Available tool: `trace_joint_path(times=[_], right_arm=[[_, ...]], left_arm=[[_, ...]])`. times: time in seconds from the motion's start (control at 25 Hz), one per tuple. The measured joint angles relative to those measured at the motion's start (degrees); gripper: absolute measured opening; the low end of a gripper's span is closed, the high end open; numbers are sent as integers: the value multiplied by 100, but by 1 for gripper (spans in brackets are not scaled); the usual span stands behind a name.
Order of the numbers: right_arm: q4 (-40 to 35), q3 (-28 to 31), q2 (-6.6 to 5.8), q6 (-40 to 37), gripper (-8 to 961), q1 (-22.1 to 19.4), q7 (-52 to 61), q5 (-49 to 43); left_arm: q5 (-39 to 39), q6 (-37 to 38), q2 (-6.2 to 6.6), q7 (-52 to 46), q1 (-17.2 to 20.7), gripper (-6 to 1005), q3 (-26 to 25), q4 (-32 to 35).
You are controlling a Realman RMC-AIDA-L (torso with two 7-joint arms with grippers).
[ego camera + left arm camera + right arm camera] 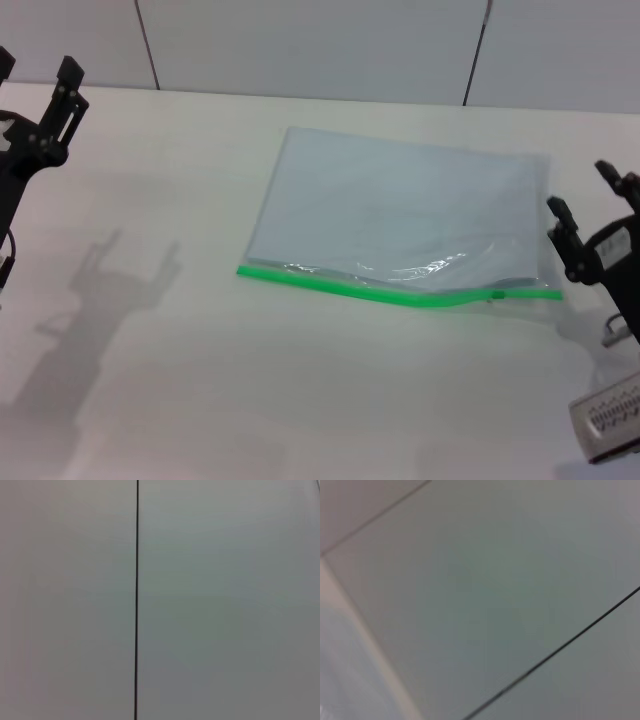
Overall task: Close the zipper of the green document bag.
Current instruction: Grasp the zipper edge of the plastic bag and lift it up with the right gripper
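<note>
The green document bag (pixel 400 205) lies flat on the white table, a pale translucent pouch a little right of centre. Its zipper (pixel 350 286) is the bright green strip along the near long edge, bowed slightly, with a small green slider tab (pixel 495 295) near the right end. My right gripper (pixel 585 195) hovers open just right of the bag's right edge, close to the slider end. Far from the bag, my left gripper (pixel 38 75) is raised and open at the table's far left. Both wrist views show mostly wall panels.
The white table (pixel 200 380) stretches bare in front of and left of the bag. Grey wall panels (pixel 310 45) rise behind the table's far edge. A labelled part of my right arm (pixel 605 425) sits at the lower right corner.
</note>
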Motion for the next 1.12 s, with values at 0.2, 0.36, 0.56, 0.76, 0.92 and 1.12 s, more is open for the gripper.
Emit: trace_joint_path(times=[0.2,0.36,0.56,0.76,0.92,1.12], right_arm=[[18,-5,-13,592,580,-15,-692,467],[25,0,-19,842,573,-63,-1062,663],[-28,-45,-9,1032,564,-105,-1475,818],[-337,-44,-2,1244,555,-118,-1963,807],[-580,-43,-1,1337,548,-143,-2390,804],[-692,-41,-2,1446,538,-119,-2494,727]], left_arm=[[-14,-53,0,1,9,771,-16,2],[-18,-61,-1,1,9,771,-15,8],[-19,-62,-1,1,8,771,-23,14],[-19,-62,-1,1,9,771,-28,17],[-19,-62,-1,1,13,771,-32,18],[-19,-61,-1,1,17,772,-33,24]])
